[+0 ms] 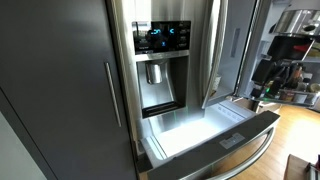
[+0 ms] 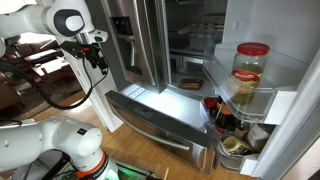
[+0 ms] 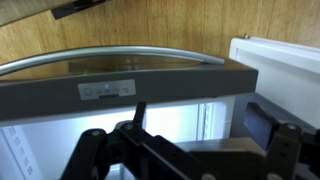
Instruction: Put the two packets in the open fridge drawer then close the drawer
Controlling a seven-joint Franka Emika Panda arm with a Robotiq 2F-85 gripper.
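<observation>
The fridge drawer [image 1: 190,130] is pulled out below the dispenser, bright white inside, with a long curved bar handle [image 1: 240,160] on its steel front. It also shows in an exterior view [image 2: 160,105]. My gripper [image 1: 262,85] hangs over the drawer and appears in an exterior view [image 2: 96,55] too. In the wrist view the gripper [image 3: 200,116] is open over the drawer's lit inside [image 3: 160,125], just behind the drawer front [image 3: 120,90], with nothing between its fingers [image 3: 262,120]. The two packets show inside the fridge in an exterior view.
An open fridge door [image 2: 250,90] holds a red-lidded jar [image 2: 251,70] and bottles on its shelves beside the drawer. The dispenser panel [image 1: 160,38] sits above the drawer. A dark cabinet [image 1: 55,90] stands next to the fridge. Wooden floor [image 3: 150,25] lies below.
</observation>
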